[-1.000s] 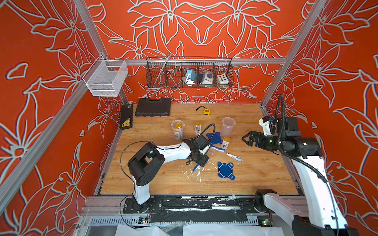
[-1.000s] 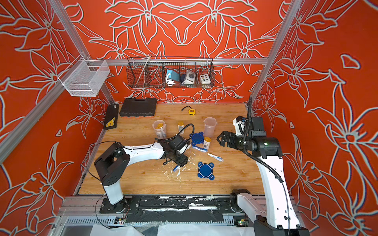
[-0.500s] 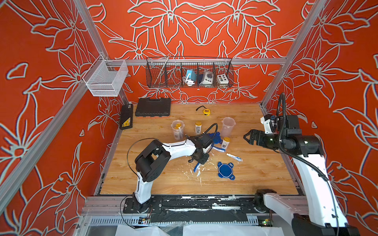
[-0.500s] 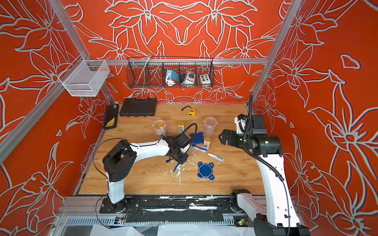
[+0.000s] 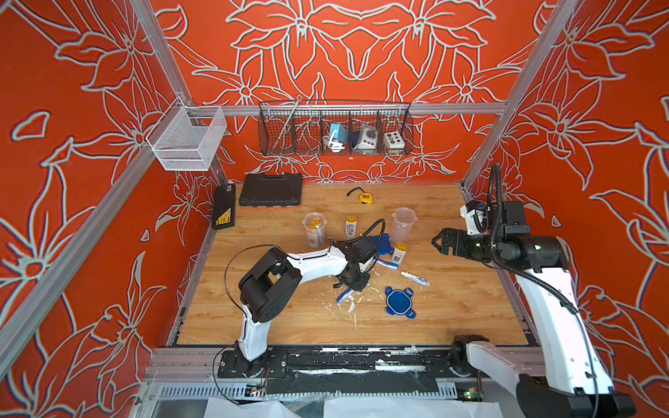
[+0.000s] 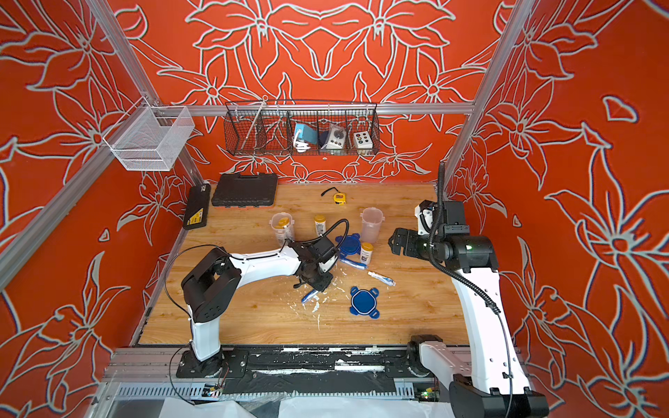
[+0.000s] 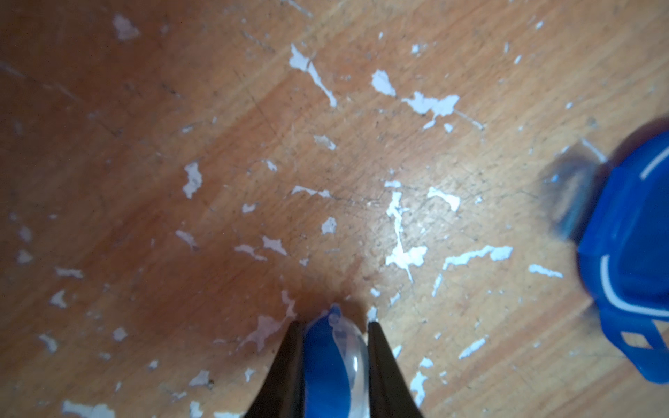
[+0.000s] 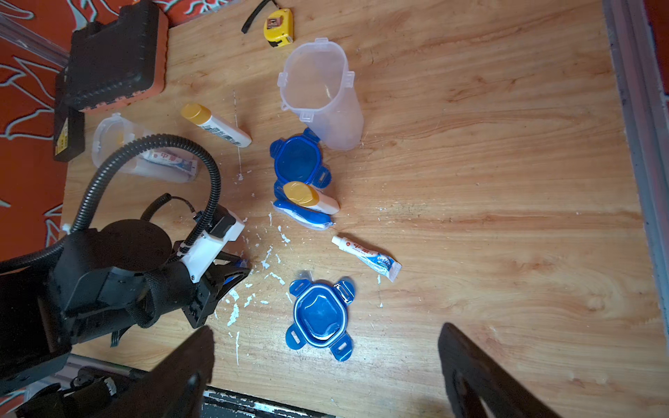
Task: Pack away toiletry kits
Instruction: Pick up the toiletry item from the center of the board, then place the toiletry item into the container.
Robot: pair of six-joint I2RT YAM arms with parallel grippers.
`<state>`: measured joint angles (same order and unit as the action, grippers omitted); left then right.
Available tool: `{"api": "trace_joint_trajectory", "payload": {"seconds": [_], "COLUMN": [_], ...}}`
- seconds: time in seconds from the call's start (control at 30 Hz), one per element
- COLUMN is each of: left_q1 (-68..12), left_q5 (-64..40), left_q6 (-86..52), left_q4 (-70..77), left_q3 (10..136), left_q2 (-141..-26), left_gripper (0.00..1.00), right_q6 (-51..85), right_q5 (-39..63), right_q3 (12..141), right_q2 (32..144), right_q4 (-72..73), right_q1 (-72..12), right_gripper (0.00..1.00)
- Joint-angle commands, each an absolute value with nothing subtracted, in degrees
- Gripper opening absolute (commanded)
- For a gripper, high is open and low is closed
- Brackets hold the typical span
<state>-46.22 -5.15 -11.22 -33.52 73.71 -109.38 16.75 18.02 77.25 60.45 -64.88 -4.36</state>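
My left gripper [image 5: 353, 281] [image 7: 333, 347] points down at the table's middle and is shut on a blue toothbrush in a clear case [image 7: 331, 365] [image 5: 343, 297] [image 6: 308, 296]; its end sticks out below the jaws. A clear tub [image 5: 314, 228] [image 8: 144, 152] holds a tube and a yellow cap. A second clear tub [image 5: 403, 224] [image 8: 322, 94] stands empty. One blue lid [image 5: 399, 301] [image 8: 320, 318] lies alone, another [image 8: 298, 159] beside the empty tub. My right gripper [image 5: 436, 242] [image 8: 325, 380] hovers open at the right, holding nothing.
Two yellow-capped bottles [image 8: 215, 125] [image 8: 309, 197], a second toothbrush [image 8: 302, 217] and a small tube [image 8: 365, 257] sit mid-table. Black tool cases [image 5: 271, 190] [image 5: 222, 206] and a yellow tape measure [image 5: 365, 197] lie at the back. Wire baskets [image 5: 335, 130] [image 5: 186, 139] hang above.
The left gripper's jaws have closed onto the toothbrush, and the left arm's elbow has swung right. The right arm has hardly moved.
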Motion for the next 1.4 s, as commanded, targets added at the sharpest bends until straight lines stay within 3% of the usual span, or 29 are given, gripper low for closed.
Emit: {"api": "trace_joint_trajectory", "payload": {"seconds": [0.0, 0.33, 0.53, 0.9, 1.37], "left_q1": [-41.9, -27.4, -21.6, -19.1, -17.5], "left_q5": [-9.2, -11.9, -12.7, -8.6, -8.0], "left_q6": [-11.7, -8.9, -5.9, -6.2, -4.9], "left_q4": [-35.3, -24.1, -12.2, 9.5, 16.1], "left_q3": [74.5, 77.6, 76.8, 70.1, 62.9], "left_q2": [-102.1, -85.6, -84.3, -89.7, -89.8], "left_gripper": [0.00, 0.00, 0.00, 0.00, 0.00], "right_q6": [15.8, 16.0, 15.5, 16.7, 17.1], "right_q5": [19.0, 23.6, 23.8, 22.4, 21.4], "right_q3": [78.9, 81.3, 82.7, 80.5, 80.1], "right_q2": [61.2, 64.7, 67.3, 66.8, 67.7], "right_q4": [-62.3, -48.8, -46.8, -44.0, -42.4], "right_q1": [-8.0, -21.8, -25.9, -30.7, -32.0], "right_gripper": [0.97, 0.98, 0.97, 0.97, 0.98]}}
